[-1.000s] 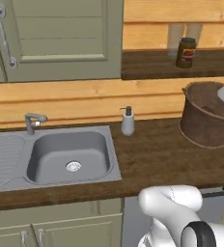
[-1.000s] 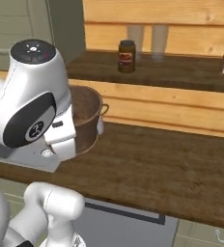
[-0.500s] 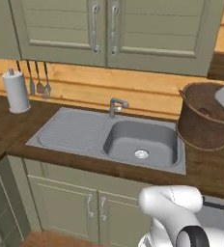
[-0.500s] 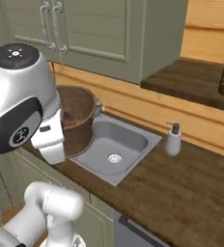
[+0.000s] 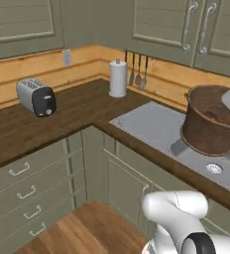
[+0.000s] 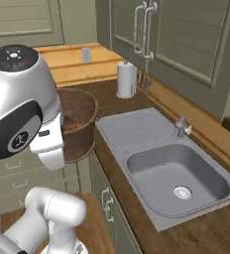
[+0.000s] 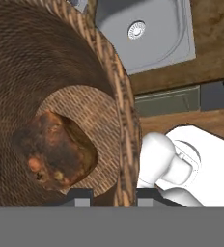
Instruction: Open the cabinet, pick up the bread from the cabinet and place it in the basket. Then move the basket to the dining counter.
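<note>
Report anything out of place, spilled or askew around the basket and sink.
Nothing stands out. The basket is carried upright in front of the sink, with the bread lying on its bottom; the end effector grips its rim. The paper towel roll and toaster stand upright.

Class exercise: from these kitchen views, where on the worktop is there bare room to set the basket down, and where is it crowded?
Bare wood lies between the toaster and the paper towel roll, and along the front edge left of the sink. It is crowded by the wall behind the roll, where utensils hang. The sink's drainboard is also flat and bare. The basket hangs in front of the sink.
</note>
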